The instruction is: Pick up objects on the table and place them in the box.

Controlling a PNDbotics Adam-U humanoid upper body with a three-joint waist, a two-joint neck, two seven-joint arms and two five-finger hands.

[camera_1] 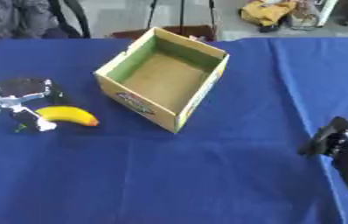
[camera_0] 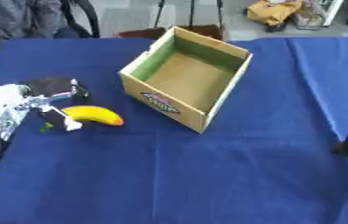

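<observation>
Banana, yellow with a reddish tip, lies on the blue tablecloth near the table's left side, left of the cardboard box and apart from it by a strip of bare cloth. Left eye view: the left hand enters from the left edge, its fingers curled about the banana's stem end, one above and one below; whether they actually press the fruit cannot be told. The box stands open-topped and turned askew, one corner pointing toward the near edge, its interior showing only its brown floor and green inner wall. Broad open cloth extends in front of the box to the near edge and to its right. Only a dark sliver of the right hand shows at the right border.

Right eye view: the right hand appears more fully at the right edge, dark, raised above the cloth and well apart from the box; the state of its fingers cannot be told. A wide stretch of bare cloth separates it from the box. The table's far edge runs just behind the box's rear corner.
</observation>
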